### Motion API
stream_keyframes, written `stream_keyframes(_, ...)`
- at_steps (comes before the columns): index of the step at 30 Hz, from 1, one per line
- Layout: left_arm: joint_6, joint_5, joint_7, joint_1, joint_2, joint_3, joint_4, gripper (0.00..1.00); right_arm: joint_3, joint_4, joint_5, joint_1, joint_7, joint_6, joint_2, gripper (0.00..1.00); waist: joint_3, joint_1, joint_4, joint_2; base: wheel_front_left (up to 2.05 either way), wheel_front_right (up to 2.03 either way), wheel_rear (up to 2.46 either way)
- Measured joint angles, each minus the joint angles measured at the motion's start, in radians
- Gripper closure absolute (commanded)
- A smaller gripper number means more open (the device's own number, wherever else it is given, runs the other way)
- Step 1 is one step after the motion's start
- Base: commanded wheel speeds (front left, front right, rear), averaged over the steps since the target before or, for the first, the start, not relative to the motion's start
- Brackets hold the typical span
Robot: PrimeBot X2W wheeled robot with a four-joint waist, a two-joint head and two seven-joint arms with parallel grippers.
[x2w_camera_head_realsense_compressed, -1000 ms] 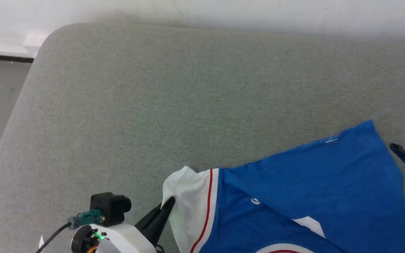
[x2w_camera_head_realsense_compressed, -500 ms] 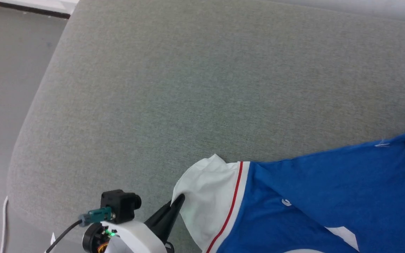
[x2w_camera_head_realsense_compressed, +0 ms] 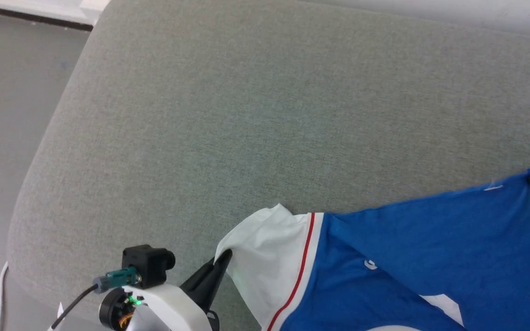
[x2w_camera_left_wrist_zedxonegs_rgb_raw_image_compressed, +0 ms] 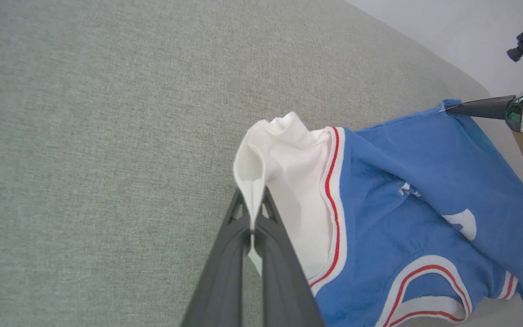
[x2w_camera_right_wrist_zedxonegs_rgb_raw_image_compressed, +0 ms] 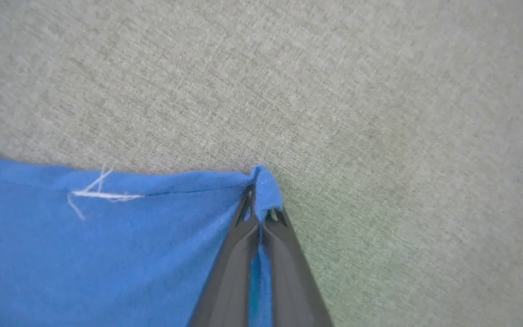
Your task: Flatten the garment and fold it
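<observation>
Head view: a grey padded top (x2w_camera_head_realsense_compressed: pixel 246 115) covered in coarse weave takes up most of the scene, its rounded far-left corner at the upper left and its left edge running down toward the near-left corner. Past that edge is grey floor (x2w_camera_head_realsense_compressed: pixel 7 115), with a white skirting board (x2w_camera_head_realsense_compressed: pixel 39 11) over a dark line at the far end and a pale wall (x2w_camera_head_realsense_compressed: pixel 476 14) behind the far edge.

The garment (x2w_camera_head_realsense_compressed: pixel 430 257) lies on the near right part of the padded top, blue body spread toward the right edge, partly doubled over itself so that bits of white lettering peep from under a fold. Its white sleeve (x2w_camera_head_realsense_compressed: pixel 265 257), trimmed with a red stripe (x2w_camera_head_realsense_compressed: pixel 304 262), points toward the near-left corner and is lifted into a peak.

The left gripper (x2w_camera_head_realsense_compressed: pixel 222 259) is clamped on the sleeve's hem, fingers pressed together with white cloth pinched between them. The right gripper (x2w_camera_right_wrist_zedxonegs_rgb_raw_image_compressed: pixel 261 211) is closed on the far blue hem corner, a nub of fabric bulging above its fingertips; in the head view its white body covers that corner, at the right border.

A black camera block (x2w_camera_head_realsense_compressed: pixel 147 264) with a teal plug (x2w_camera_head_realsense_compressed: pixel 118 278) sits on the left wrist, hiding a patch of the near edge. A white cable (x2w_camera_head_realsense_compressed: pixel 2 294) trails on the floor by the near-left corner. A loose white thread (x2w_camera_right_wrist_zedxonegs_rgb_raw_image_compressed: pixel 102 195) lies on the blue hem just beside the right gripper.
</observation>
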Motion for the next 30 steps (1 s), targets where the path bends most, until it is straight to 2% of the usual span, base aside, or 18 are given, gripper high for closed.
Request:
stream_keyframes(6,-0.007,0.001,-0.015,-0.023,0.024,0.033,-0.02,1.0,-0.027,-0.014,0.013,-0.022,-0.128,0.0,0.012,1.0,-0.062,0.0001,-0.039,0.0,0.0,0.0,0.0)
stream_keyframes(13,-0.007,0.025,-0.062,-0.086,0.064,0.103,-0.08,1.0,-0.079,-0.12,0.034,-0.051,-0.228,0.0,-0.025,1.0,-0.14,-0.0001,-0.108,0.0,0.0,0.0,0.0)
stream_keyframes(21,-0.007,0.071,-0.129,-0.207,0.089,0.187,-0.171,1.0,-0.155,-0.298,0.035,-0.081,-0.276,0.0,-0.061,1.0,-0.212,-0.0002,-0.205,0.0,0.0,0.0,0.0)
stream_keyframes(30,-0.009,0.089,-0.205,-0.456,0.12,0.314,-0.246,1.0,-0.216,-0.47,0.036,-0.146,-0.296,0.0,-0.071,1.0,-0.269,-0.0002,-0.306,0.0,0.0,0.0,0.0)
